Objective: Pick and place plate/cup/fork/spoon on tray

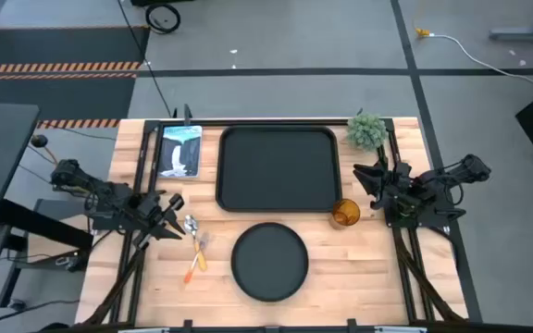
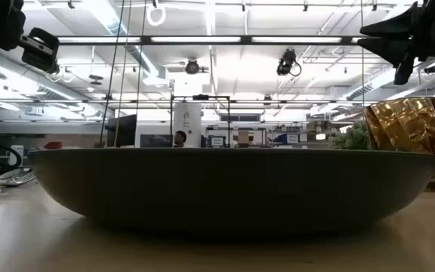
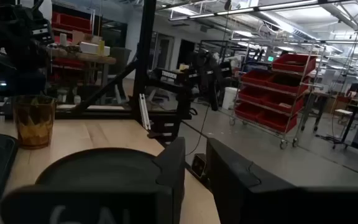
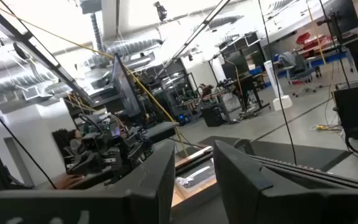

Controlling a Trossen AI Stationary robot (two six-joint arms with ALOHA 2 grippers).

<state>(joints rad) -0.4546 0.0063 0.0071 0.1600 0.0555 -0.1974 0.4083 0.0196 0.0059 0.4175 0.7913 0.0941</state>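
Plate [image 1: 269,262] sits nearest the table's front edge, centred, bare wood around it, apart from the tray. Spoon [image 1: 192,226] and fork [image 1: 195,264] lie just left of the plate, orange handles close together, silver ends toward the left gripper [image 1: 176,218]. That gripper hovers beside the spoon bowl, fingers slightly apart, holding nothing. Cup [image 1: 345,214] stands upright off the tray's front right corner, just beside the rim. Right gripper [image 1: 368,178] hangs next to the cup, fingers a little apart, empty. Tray [image 1: 278,168] lies farthest back, centre.
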